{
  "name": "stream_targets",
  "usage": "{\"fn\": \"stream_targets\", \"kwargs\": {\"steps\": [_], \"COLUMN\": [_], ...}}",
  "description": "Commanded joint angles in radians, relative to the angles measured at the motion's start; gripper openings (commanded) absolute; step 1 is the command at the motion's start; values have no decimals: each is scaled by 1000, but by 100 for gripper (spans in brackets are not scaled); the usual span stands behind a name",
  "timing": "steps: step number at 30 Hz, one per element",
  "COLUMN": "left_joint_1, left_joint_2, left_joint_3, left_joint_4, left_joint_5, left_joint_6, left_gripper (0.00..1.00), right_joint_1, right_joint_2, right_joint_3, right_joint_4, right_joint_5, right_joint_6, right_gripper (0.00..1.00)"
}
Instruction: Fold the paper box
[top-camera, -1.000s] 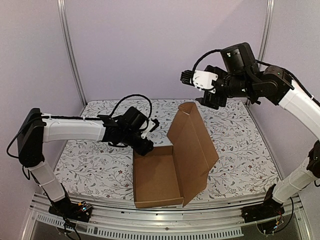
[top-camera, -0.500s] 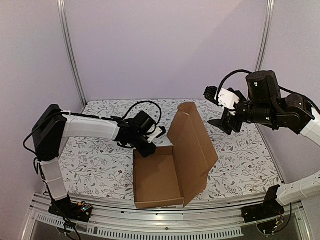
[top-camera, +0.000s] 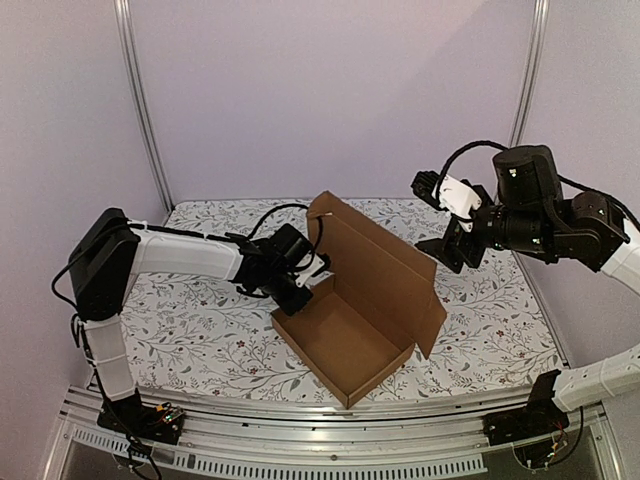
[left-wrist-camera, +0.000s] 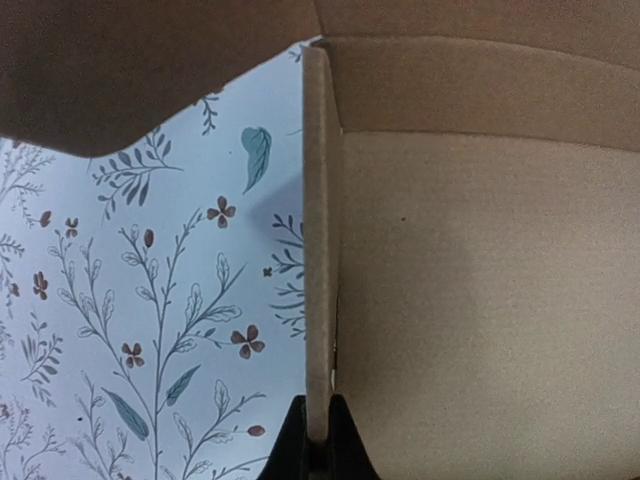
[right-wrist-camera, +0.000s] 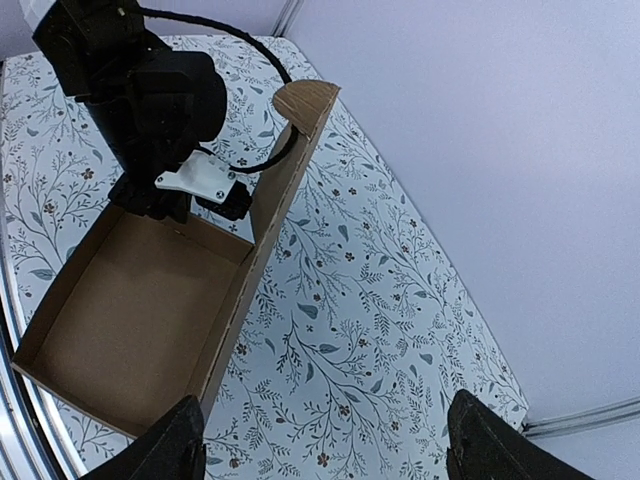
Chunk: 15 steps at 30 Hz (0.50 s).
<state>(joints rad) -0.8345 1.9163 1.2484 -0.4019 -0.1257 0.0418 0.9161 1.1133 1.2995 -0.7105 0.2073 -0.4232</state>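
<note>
The paper box (top-camera: 345, 345) — matte brown corrugated card, a shallow tray with a tall upright lid flap — sits near-centre on the floral-printed counter (top-camera: 180, 330). The left tool (left-wrist-camera: 318, 452) pinches its thin left wall; the right tool (right-wrist-camera: 330, 440) hangs spread apart, far right.

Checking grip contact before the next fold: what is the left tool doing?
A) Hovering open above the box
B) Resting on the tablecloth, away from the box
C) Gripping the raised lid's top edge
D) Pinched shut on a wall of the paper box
D: the left wrist view shows the left tool shut on the thin upper edge of a wall of the paper box.
</note>
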Motion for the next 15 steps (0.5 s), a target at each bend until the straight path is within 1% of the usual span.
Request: {"fn": "stream_targets", "kwargs": {"steps": [1, 5, 9, 10, 11, 15], "left_joint_1": [11, 11, 11, 10, 11, 9], "left_joint_2": [1, -29, -77, -91, -107, -151], "left_joint_3": [-25, -49, -86, -100, -113, -164], "left_joint_4": [-47, -83, -114, -116, -117, -119], "left_joint_5": [-43, -72, -100, -102, -104, -122], "left_joint_6": [-68, -193, -345, -379, -416, -587], "left_gripper": [0, 0, 0, 0, 0, 0], "right_joint_1": [4, 4, 2, 2, 3, 1], "right_joint_2": [-34, -36, -43, -45, -47, -58], "right_joint_3": [6, -5, -32, -37, -41, -69], "right_joint_4": [7, 1, -1, -2, -4, -1], "right_joint_5": [14, 82, 110, 128, 138, 133], "right_joint_6": [66, 168, 251, 288, 312, 361], "right_gripper": [82, 84, 86, 94, 98, 99]}}
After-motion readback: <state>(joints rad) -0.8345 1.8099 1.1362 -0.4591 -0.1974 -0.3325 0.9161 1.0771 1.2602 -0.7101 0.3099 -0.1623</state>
